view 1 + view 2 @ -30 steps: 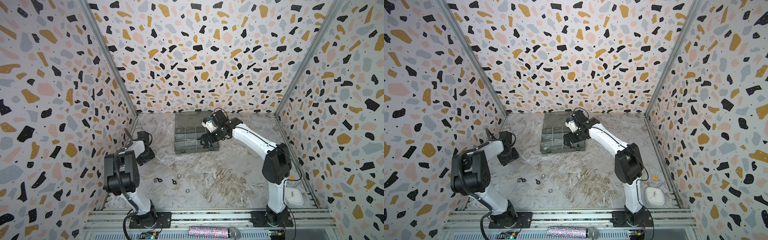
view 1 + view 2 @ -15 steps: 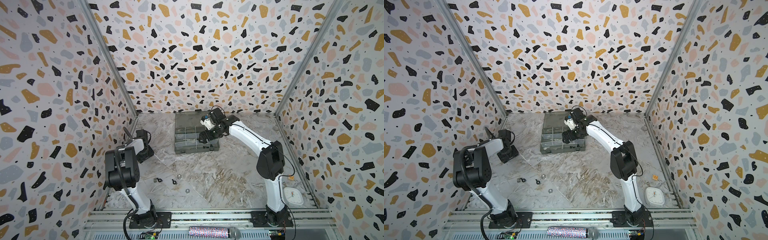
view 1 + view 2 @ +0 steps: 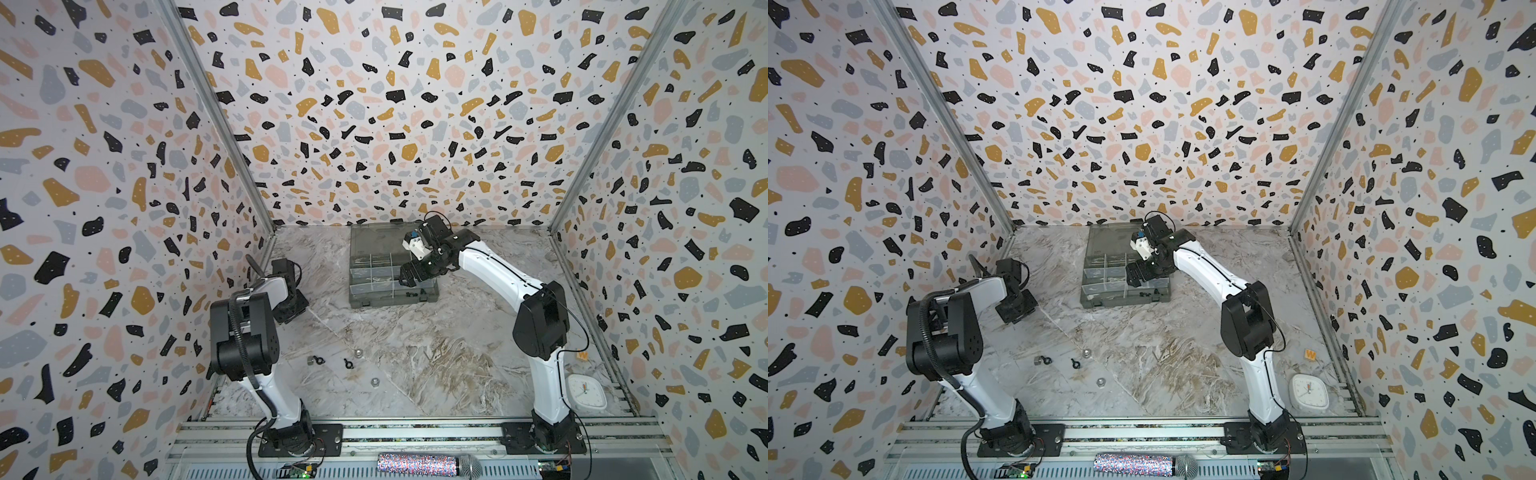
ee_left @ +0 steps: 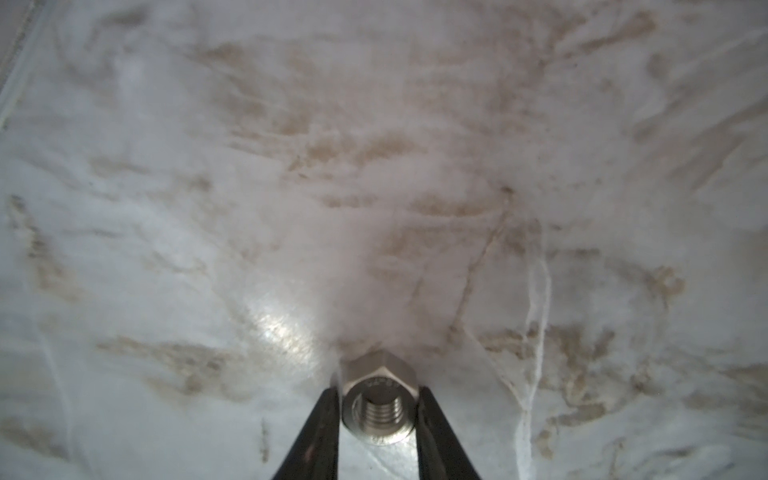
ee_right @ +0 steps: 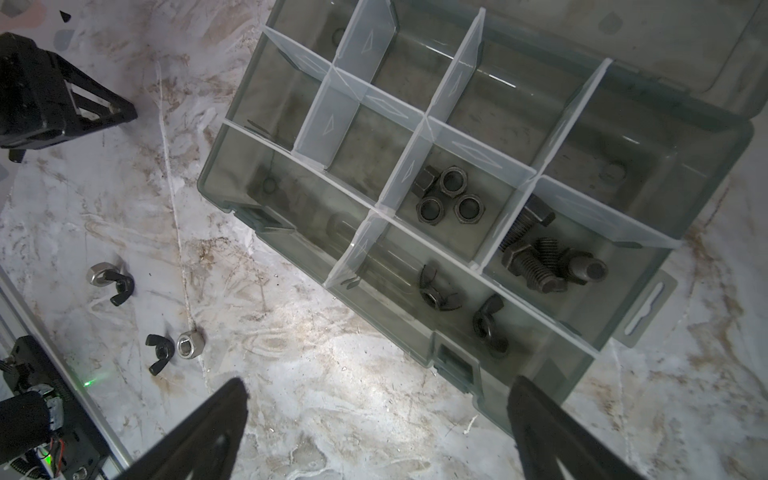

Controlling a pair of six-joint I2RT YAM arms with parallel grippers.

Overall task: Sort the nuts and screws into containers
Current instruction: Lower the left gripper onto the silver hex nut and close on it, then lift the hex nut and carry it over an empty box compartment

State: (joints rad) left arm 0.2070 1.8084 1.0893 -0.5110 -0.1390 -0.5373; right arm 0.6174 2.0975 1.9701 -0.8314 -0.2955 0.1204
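My left gripper (image 4: 378,392) is shut on a silver hex nut (image 4: 378,415) low over the table at the left wall, its black fingers (image 4: 320,432) pressed to both flats. In both top views that gripper (image 3: 291,307) (image 3: 1017,309) hides the nut. My right gripper (image 5: 378,384) (image 3: 409,276) stands open and empty above the front edge of the smoky-grey organizer box (image 5: 291,237) (image 3: 374,302). Its containers hold black hex nuts (image 5: 446,195), screws (image 5: 540,257) and black wing nuts (image 5: 440,291). Loose silver nuts (image 5: 96,274) (image 5: 189,343) and wing nuts (image 5: 120,286) (image 5: 160,347) lie on the table.
In a top view the loose pieces (image 3: 348,365) lie front left of the box, near the left arm's base. A white clock (image 3: 586,390) and a small orange tag (image 3: 584,356) lie at the front right. A microphone (image 3: 428,463) rests on the front rail.
The left gripper's jaws have closed onto the silver nut. The right arm's elbow has shifted a little to the left; its gripper stays open over the box.
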